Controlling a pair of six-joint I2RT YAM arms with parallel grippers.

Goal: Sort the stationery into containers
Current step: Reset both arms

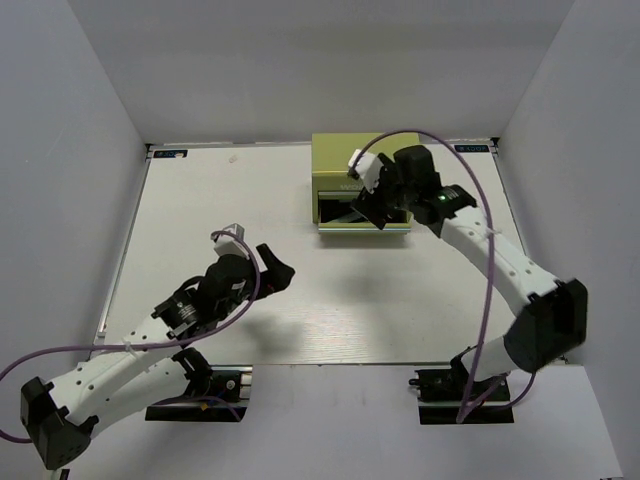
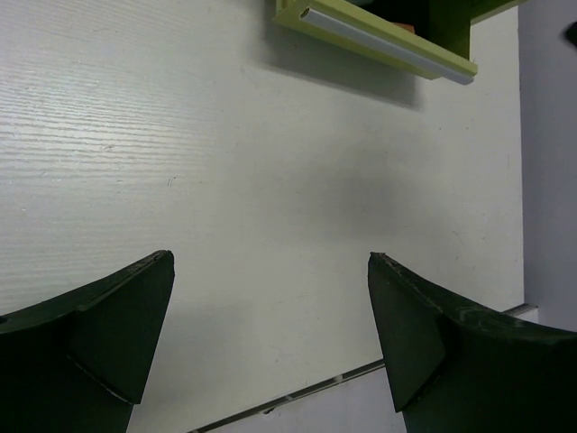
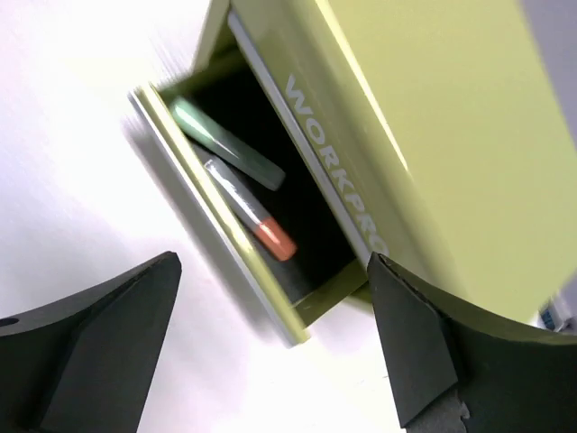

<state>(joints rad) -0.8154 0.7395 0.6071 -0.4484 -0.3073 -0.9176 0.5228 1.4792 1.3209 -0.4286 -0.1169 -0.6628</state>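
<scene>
Maybe the next job was to shut the drawer (image 3: 206,206) of the yellow-green chest (image 3: 433,117) at the back of the worktop (image 2: 180,135). The right hand (image 3: 272,262) hung over it, open and holding nothing. It should push the middle of the front, straight in. Inside, the green highlighter (image 3: 225,144) and the orange-tipped highlighter (image 3: 248,207) lay flat, long ways along the drawer. The left hand (image 2: 270,257) was open and empty too, well apart.

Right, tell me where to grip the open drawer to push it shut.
Probably the silver rail along the drawer front, near its middle, approached from in front, jaws above and below it. It runs the full width and stands clear of the chest.
</scene>
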